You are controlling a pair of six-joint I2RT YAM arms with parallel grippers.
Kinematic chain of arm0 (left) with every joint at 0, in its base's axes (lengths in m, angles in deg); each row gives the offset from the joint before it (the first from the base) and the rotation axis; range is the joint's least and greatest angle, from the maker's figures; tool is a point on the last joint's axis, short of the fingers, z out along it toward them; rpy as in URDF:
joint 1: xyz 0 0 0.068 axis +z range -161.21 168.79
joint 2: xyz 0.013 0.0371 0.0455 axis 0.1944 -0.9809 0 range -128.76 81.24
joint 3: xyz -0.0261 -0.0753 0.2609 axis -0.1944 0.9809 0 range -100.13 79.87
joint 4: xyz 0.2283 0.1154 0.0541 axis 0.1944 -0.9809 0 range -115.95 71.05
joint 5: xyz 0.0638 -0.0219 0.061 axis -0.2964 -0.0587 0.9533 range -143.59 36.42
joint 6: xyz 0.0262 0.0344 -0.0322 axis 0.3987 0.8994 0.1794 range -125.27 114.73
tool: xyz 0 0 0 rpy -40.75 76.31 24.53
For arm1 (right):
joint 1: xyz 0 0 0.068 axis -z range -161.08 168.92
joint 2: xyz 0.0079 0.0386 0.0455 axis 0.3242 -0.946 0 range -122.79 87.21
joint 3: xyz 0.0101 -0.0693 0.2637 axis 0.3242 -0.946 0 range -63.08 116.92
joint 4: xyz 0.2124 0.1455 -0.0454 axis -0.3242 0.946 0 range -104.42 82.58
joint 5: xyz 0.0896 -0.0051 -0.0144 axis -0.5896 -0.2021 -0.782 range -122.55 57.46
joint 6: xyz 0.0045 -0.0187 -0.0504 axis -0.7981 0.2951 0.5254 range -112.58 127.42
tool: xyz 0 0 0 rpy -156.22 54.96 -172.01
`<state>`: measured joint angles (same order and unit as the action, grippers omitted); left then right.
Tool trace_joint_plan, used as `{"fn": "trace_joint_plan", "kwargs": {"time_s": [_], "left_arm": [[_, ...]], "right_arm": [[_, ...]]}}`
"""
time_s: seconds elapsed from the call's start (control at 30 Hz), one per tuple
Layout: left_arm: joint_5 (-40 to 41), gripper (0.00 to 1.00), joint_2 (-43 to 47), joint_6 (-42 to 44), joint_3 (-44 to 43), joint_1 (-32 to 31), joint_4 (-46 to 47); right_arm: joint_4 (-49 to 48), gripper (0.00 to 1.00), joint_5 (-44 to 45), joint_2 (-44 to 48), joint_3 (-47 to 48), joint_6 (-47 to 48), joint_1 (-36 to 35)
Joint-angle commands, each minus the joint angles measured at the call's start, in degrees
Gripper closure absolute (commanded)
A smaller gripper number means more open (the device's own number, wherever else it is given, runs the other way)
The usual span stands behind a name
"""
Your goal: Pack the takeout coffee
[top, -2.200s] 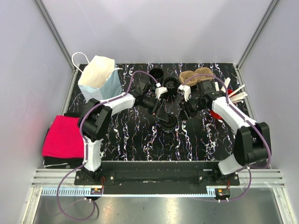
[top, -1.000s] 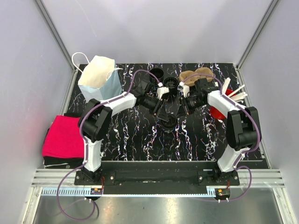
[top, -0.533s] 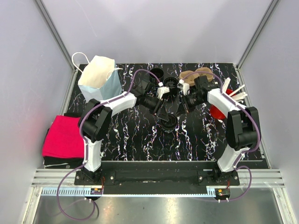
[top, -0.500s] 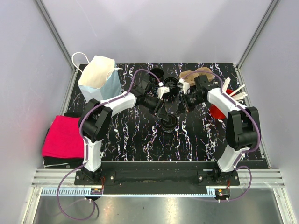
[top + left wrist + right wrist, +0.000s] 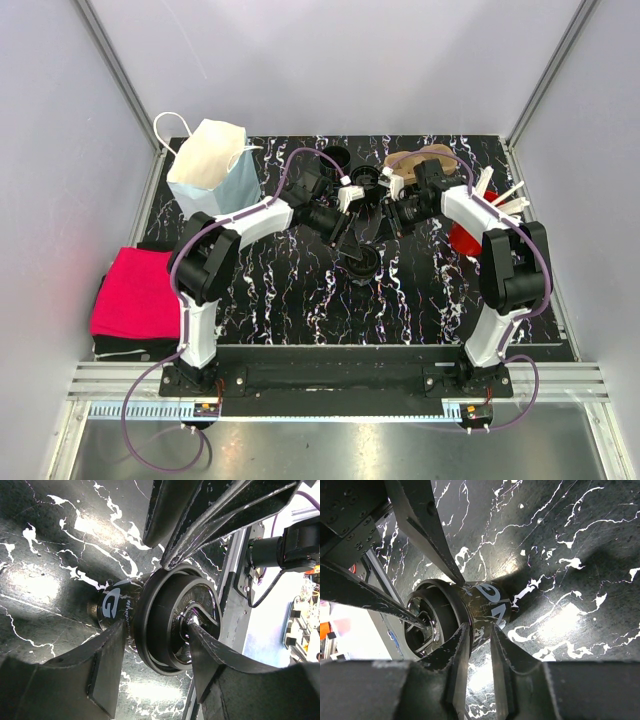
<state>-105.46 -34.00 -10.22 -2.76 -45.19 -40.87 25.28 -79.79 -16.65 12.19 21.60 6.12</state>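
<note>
A black takeout coffee cup [image 5: 366, 181] with a black lid [image 5: 175, 625] stands near the middle of the table, between both grippers. My left gripper [image 5: 155, 632] is open and straddles the lid's rim. One of its fingers [image 5: 215, 660] rests on the lid's top, and the other sits beside the cup body just under the rim, with a small gap. My right gripper [image 5: 479, 630] is at the cup [image 5: 487, 602] from the other side, its jaws slightly apart at the rim and body. The brown cup carrier [image 5: 421, 160] lies just behind the right gripper [image 5: 389, 192].
A light blue paper bag [image 5: 207, 165] stands open at the back left. Another black cup [image 5: 335, 158] is behind and a third [image 5: 360, 262] beside it. White sticks [image 5: 506, 203] and a red item [image 5: 468, 240] lie at the right. A pink cloth [image 5: 135, 290] is off the left edge.
My right arm has swung back and left up to the cup, and its jaws have closed a little. The left arm has barely moved.
</note>
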Motion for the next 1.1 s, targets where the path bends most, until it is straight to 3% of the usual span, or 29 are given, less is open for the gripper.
{"fn": "trace_joint_plan", "kwargs": {"time_s": [0.0, 0.53, 1.07], "left_arm": [[10.3, 0.47, -3.1, 4.6, 1.2, -1.0, -3.6], [11.1, 0.47, -3.1, 4.6, 1.2, -1.3, -3.6], [12.4, 0.47, -2.6, 4.6, 1.7, -1.4, -3.6]], "right_arm": [[-0.2, 0.7, -2.6, 0.3, -0.6, 0.2, -0.5], [0.6, 0.66, -5.9, 0.3, -0.4, -0.4, -0.5], [0.6, 0.75, 5.5, -2.7, -3.1, 1.6, -3.2]]}}
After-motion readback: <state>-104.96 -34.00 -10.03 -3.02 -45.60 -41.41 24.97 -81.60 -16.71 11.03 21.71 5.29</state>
